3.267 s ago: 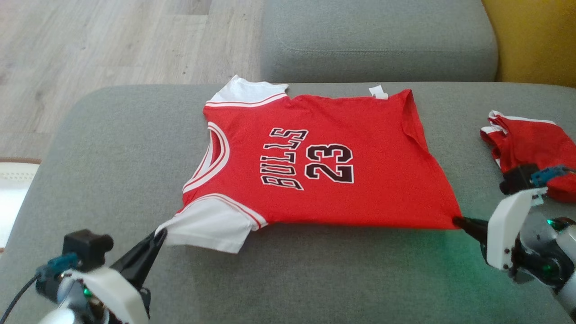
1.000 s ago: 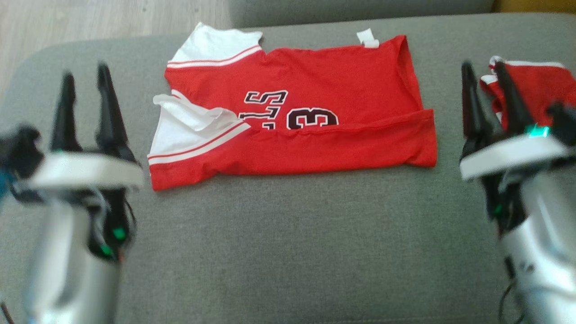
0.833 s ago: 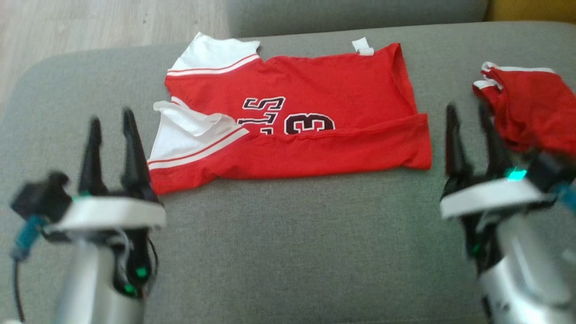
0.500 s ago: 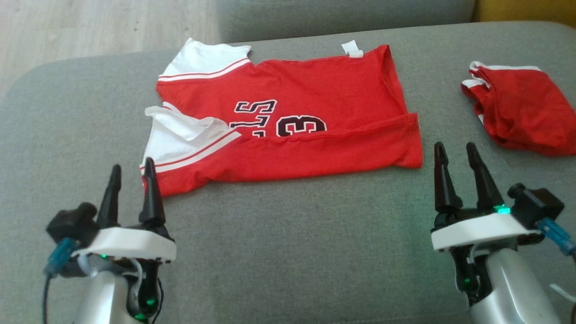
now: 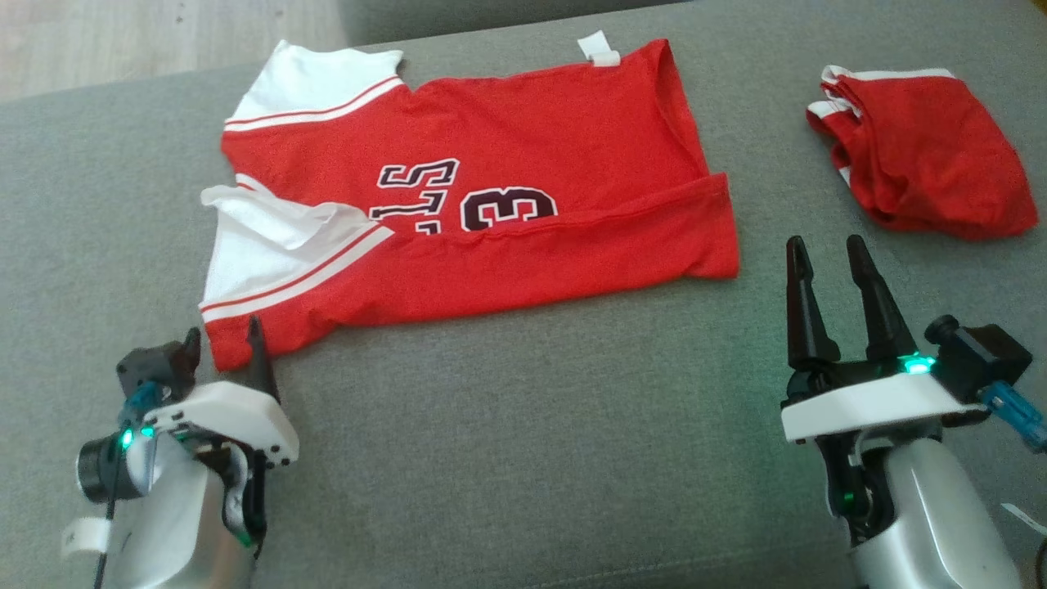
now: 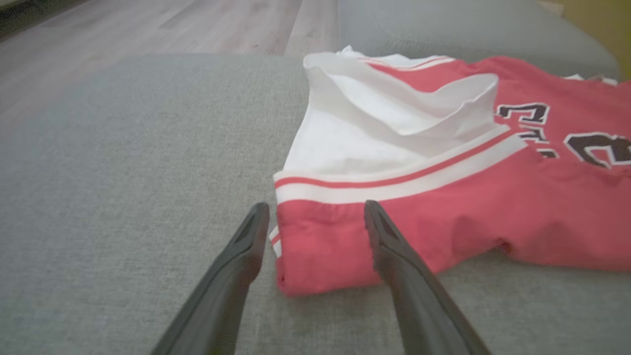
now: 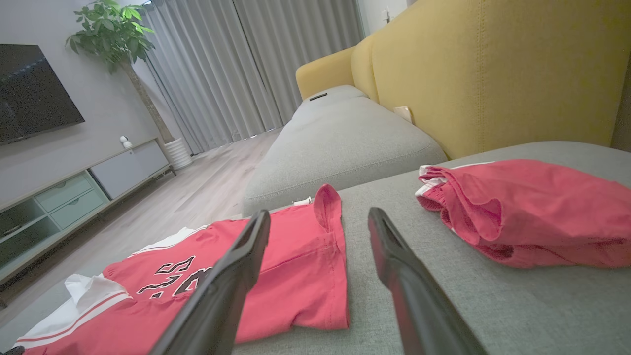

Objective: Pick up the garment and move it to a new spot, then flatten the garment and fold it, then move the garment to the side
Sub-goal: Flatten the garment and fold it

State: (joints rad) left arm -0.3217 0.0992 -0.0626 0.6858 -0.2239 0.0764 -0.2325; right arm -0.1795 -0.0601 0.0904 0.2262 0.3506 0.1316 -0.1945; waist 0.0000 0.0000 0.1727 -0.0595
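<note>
one jersey [image 5: 523, 123], one small red garment [image 5: 924, 155], two pincers [image 5: 223, 327] [image 5: 823, 241]

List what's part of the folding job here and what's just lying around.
Job: Bulls 23 jersey, near edge folded over; left hand, open at its near corner; right hand, open, near its hem.
Lying about: smaller red garment with white trim; yellow sofa back; potted plant; TV.

Pretty normal living room: grey fabric sofa seat [image 5: 523, 458] with a mustard-yellow backrest [image 7: 493, 74], pale wood-look floor [image 7: 212, 192], long grey curtains [image 7: 246, 64], a dark TV [image 7: 34, 93] on the wall above a low pale cabinet [image 7: 74, 187], and a leafy potted plant [image 7: 106, 39] beside the curtains.
</note>
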